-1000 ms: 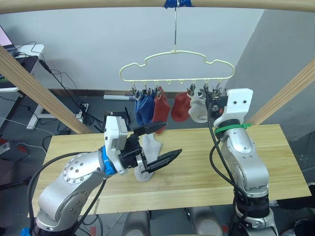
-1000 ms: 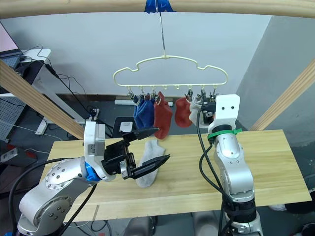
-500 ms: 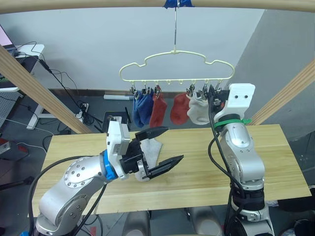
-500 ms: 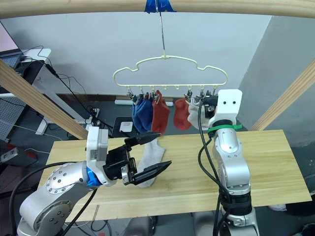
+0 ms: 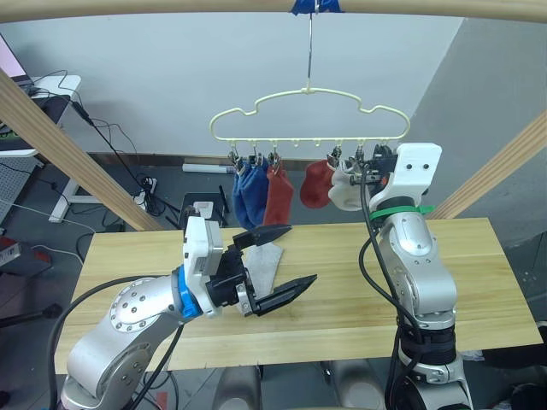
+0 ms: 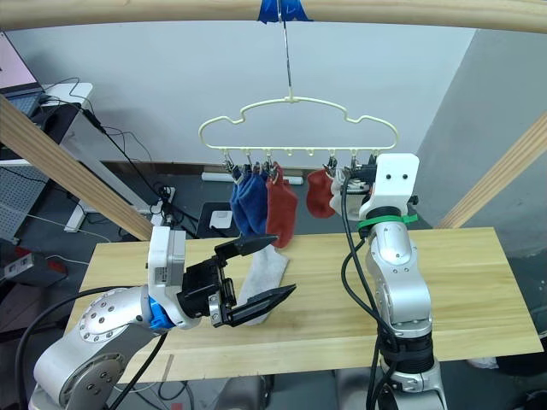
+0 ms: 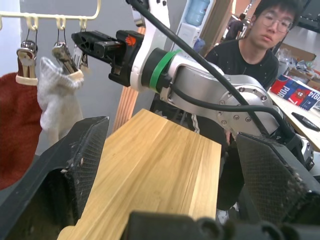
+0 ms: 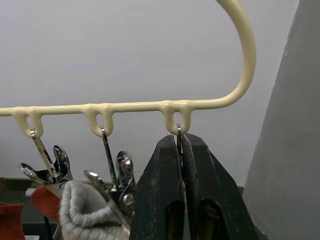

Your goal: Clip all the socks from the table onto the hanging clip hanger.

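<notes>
The left gripper (image 5: pixel 275 260) is hovering well above the table (image 5: pixel 479 265) with its fingers spread wide and nothing between them. A light grey sock (image 6: pixel 261 272) is lying flat on the planks just behind it, and bare wood is stretching away to its right. The right gripper (image 8: pixel 181 150) is reaching up to the clip hanger (image 5: pixel 256 110), its fingers pinched together on the end clip (image 8: pixel 178 134). Beside it are hanging a grey sock (image 5: pixel 344 190), two red socks (image 5: pixel 279 193) and two blue socks (image 5: pixel 247 190).
</notes>
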`<state>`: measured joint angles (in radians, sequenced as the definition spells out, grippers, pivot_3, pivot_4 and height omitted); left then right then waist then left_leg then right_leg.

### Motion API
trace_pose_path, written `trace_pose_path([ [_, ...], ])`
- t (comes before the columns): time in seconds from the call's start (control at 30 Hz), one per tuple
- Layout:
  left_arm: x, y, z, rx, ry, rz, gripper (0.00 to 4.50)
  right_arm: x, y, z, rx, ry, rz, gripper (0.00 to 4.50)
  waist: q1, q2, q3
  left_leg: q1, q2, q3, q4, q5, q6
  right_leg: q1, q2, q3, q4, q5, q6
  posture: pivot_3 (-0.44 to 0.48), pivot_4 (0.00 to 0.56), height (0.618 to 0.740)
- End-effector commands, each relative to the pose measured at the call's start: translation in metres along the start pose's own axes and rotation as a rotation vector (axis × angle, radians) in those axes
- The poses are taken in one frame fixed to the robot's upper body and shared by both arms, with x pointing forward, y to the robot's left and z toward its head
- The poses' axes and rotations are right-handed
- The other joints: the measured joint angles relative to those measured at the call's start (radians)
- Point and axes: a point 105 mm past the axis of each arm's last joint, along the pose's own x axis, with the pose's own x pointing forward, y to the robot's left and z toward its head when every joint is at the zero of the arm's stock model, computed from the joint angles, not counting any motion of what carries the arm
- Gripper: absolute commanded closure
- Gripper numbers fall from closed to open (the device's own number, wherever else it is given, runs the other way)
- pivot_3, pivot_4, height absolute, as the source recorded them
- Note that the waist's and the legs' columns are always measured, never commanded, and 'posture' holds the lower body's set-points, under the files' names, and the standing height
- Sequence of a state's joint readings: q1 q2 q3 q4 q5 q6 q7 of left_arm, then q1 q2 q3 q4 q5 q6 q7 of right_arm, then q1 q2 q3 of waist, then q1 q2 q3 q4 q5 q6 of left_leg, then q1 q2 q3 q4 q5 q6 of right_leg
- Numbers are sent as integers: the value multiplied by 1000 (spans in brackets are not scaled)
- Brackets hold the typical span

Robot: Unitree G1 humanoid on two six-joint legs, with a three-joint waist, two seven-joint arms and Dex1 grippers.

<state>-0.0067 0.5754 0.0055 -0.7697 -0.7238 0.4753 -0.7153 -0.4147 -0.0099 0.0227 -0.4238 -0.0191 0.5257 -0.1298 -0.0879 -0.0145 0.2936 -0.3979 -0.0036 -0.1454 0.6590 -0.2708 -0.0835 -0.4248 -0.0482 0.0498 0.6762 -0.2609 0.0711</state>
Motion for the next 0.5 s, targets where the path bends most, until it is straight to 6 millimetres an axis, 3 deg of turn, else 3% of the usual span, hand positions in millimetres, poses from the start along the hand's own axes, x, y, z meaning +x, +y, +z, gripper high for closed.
trace_pose_path([
  [0.03, 1, -4, 2, 26, -6, -18, 0, 0, 0, 10, -18, -37, 35, 4479, 0, 0, 0, 0, 0, 0, 0, 0, 0, 0, 0, 0, 0, 0, 0, -99, 268, 740],
  [0.2, -8, 11, -22, -20, 87, 63, 0, 2, -15, 1, -55, 42, 144, 4479, 0, 0, 0, 0, 0, 0, 0, 0, 0, 0, 0, 0, 0, 0, 0, -109, 267, 740],
  [0.33, -41, 37, -77, -76, 333, 221, 0, 3, -43, 3, -72, 115, 292, 4479, 2, 0, 0, 0, 0, 0, 0, 0, 0, 1, 0, 0, 0, 0, 0, -119, 266, 740],
  [0.5, -54, 77, -104, -72, 458, 360, 0, -5, -38, 10, 10, 222, 585, 4479, 5, 0, 0, 0, -1, -1, 1, 0, 1, 2, 0, -2, -1, 0, 0, -132, 265, 740],
])
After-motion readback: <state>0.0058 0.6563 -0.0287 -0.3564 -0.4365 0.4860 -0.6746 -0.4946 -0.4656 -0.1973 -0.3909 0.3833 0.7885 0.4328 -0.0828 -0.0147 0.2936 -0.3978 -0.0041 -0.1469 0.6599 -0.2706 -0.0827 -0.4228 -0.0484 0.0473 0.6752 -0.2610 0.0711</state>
